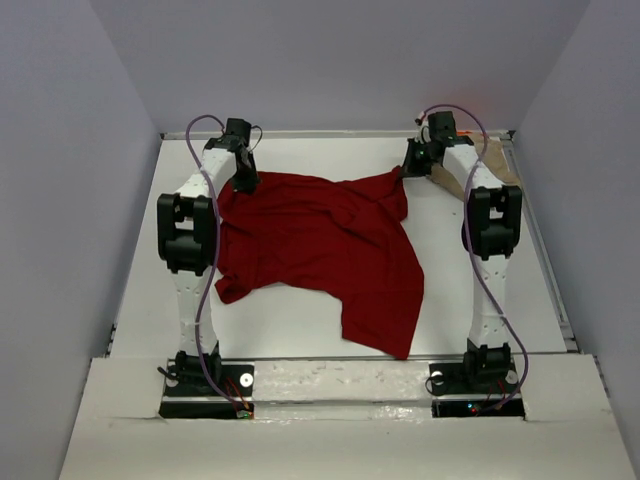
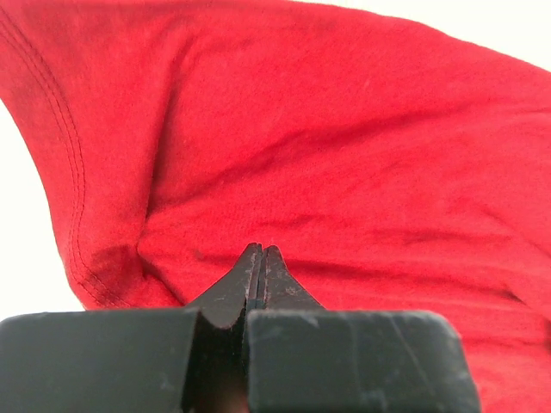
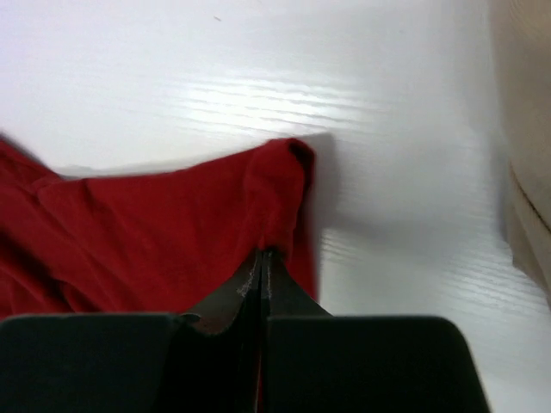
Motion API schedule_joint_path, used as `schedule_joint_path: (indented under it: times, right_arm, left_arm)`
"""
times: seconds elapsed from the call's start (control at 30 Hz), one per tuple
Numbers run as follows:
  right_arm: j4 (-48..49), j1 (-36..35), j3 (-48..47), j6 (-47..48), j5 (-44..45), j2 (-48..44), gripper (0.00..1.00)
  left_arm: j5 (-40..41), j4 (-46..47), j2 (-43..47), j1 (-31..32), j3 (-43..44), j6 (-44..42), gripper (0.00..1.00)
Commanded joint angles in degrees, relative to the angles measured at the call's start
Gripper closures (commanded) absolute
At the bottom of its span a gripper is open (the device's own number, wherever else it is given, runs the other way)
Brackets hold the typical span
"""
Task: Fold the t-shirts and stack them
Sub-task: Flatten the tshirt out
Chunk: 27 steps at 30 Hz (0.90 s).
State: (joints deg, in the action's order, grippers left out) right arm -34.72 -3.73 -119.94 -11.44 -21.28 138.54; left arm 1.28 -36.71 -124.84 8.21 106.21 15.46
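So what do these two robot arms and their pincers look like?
The left arm and right arm are slim white segments joined by chunky black joint blocks, on black bases. A thin purple cable loops along each. The left gripper and right gripper each have two matte black, scuffed fingers tapering to wedge tips.

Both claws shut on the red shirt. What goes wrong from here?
1. The right claw pinches only a thin corner of the rumpled dark red cloth t-shirt; it may slip out on a pull.
2. The tan cloth shirt lies close beside that claw and might get snagged.
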Motion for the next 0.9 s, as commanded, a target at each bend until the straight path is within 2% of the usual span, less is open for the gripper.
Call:
schedule_joint_path:
  times: [0.0,0.17,0.27,0.33,0.5,0.67,0.77,0.87]
  right_arm:
    - [-0.44,-1.02,-4.16,3.09,5.81,-6.79,1.0]
    - [-2.02,-1.55,-5.48,4.23,6.86,-6.61,1.0]
    - [-1.75,-1.55,-5.56,4.76,6.6,-6.35,1.0]
    - [-1.75,-1.55,-7.49,4.85,5.9,-4.95,1.0]
    - [-2.89,-1.55,-15.3,5.29,4.75,-0.12,1.0]
    - [-3.78,-1.55,-28.03,4.85,2.83,7.77,1.0]
    - [-3.43,-1.02,-34.37,3.01,1.16,12.87,1.0]
    - [-2.37,0.2,-35.36,0.72,-0.43,15.52,1.0]
  left_arm:
    - [-0.05,-0.65,-0.49,0.49,3.21,-0.96,1.0]
    - [2.5,-3.1,-4.62,-0.03,8.64,-0.08,1.0]
    - [0.04,-4.42,-7.69,-0.65,13.29,0.44,1.0]
    - [-0.22,-6.7,-10.42,-0.74,17.69,0.53,1.0]
    - [0.22,-7.67,-11.74,-0.82,20.08,0.18,1.0]
    - [0.31,-6.62,-10.7,-0.83,18.16,0.18,1.0]
    - [0.39,-4.96,-8.41,-0.56,13.07,0.01,1.0]
    - [0.39,-3.28,-6.04,-0.12,9.81,-0.26,1.0]
